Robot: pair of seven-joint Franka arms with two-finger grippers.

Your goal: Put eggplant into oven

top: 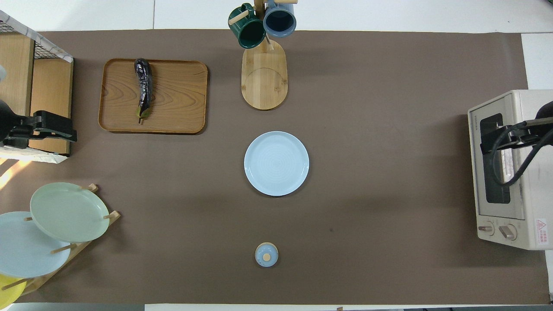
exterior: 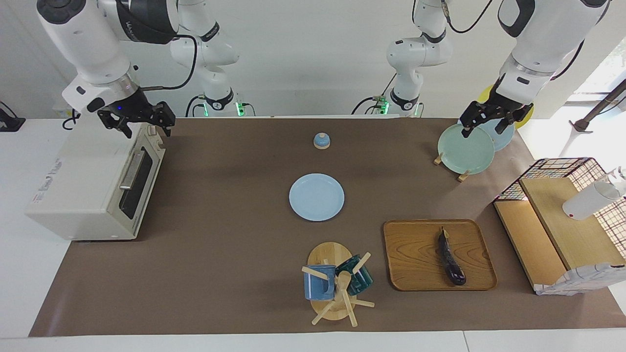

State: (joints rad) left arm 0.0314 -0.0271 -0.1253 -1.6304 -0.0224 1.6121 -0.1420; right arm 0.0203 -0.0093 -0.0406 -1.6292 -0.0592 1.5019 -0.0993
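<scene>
The eggplant [exterior: 451, 259] [top: 143, 88] is long and dark purple. It lies on a wooden tray [exterior: 411, 254] [top: 177, 99] toward the left arm's end of the table, and nothing touches it. The cream-white oven [exterior: 83, 186] [top: 533, 203] stands at the right arm's end with its dark glass door closed. My right gripper [exterior: 148, 128] [top: 486, 144] hangs open and empty over the oven's top, near the door edge. My left gripper [exterior: 483, 128] [top: 71, 129] is open and empty, up in the air over the plate rack and the shelf's corner.
A light blue plate [exterior: 316, 197] [top: 276, 163] lies mid-table. A mug tree [exterior: 335, 283] [top: 263, 73] with two mugs stands beside the tray. A plate rack [exterior: 464, 149] [top: 67, 211], a wooden shelf with a wire basket [exterior: 562, 230] [top: 26, 77], and a small blue lid [exterior: 321, 141] [top: 266, 254] are also here.
</scene>
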